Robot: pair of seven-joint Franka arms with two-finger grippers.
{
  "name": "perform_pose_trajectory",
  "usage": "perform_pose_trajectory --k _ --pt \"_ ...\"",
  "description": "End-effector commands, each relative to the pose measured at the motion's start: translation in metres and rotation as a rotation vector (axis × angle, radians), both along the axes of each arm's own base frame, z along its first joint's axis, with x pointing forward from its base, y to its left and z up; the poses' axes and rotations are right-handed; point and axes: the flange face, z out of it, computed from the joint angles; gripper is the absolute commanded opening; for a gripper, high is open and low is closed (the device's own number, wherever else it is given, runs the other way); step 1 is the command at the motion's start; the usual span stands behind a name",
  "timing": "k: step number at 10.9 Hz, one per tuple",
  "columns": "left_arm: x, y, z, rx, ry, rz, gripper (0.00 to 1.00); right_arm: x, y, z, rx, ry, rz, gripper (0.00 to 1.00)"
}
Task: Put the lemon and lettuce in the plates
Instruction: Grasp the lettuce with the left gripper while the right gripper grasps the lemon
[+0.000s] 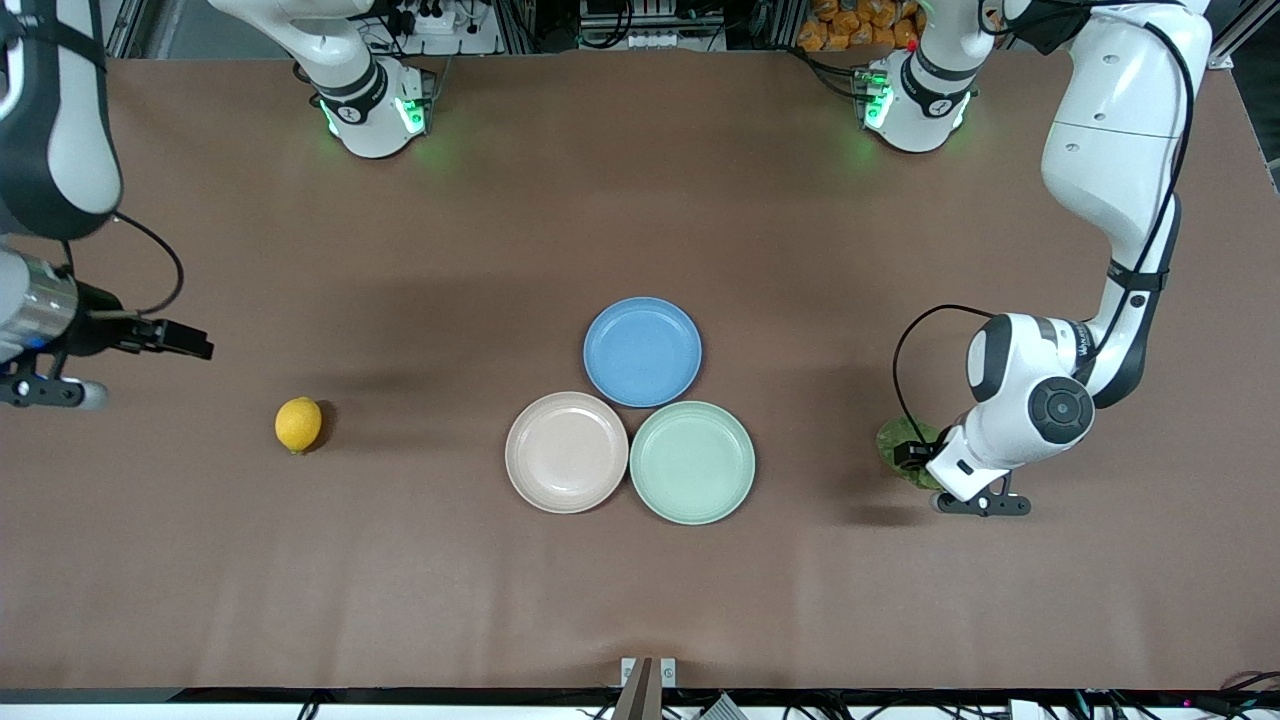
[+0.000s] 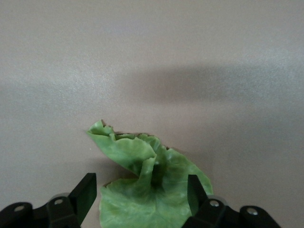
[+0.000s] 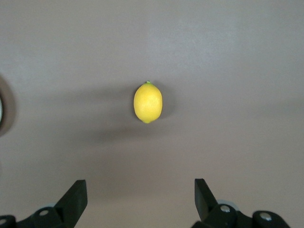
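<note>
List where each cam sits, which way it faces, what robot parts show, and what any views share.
Front view: high across the table, facing both bases; shows both arms, three plates.
Left wrist view: on the left arm, looking down at the lettuce between the left gripper fingers.
Right wrist view: above the lemon; right gripper open.
Shared: front view also shows lettuce and lemon.

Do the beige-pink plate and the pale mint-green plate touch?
Touching. In the front view the round beige-pink plate's rim meets the pale mint-green plate's rim, no brown table between.
</note>
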Motion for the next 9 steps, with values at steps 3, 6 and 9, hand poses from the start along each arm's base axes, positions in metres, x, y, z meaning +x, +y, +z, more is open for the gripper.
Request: perform_pose_trajectory --k 3,6,9 --pt "-0.006 -0.001 -0.009 0.022 0.003 -0.012 0.67 0.004 -0.002 -0.076 0.003 -0.079 -0.007 1.00" --pt "-0.007 -0.002 -0.014 0.036 0.006 -0.028 0.23 0.008 -0.001 -0.128 -0.007 -0.102 -0.007 1.00" --pt "-0.006 -0.003 -0.013 0.036 0.005 -0.029 0.00 0.010 0.001 -0.171 -0.013 -0.109 -0.005 1.00"
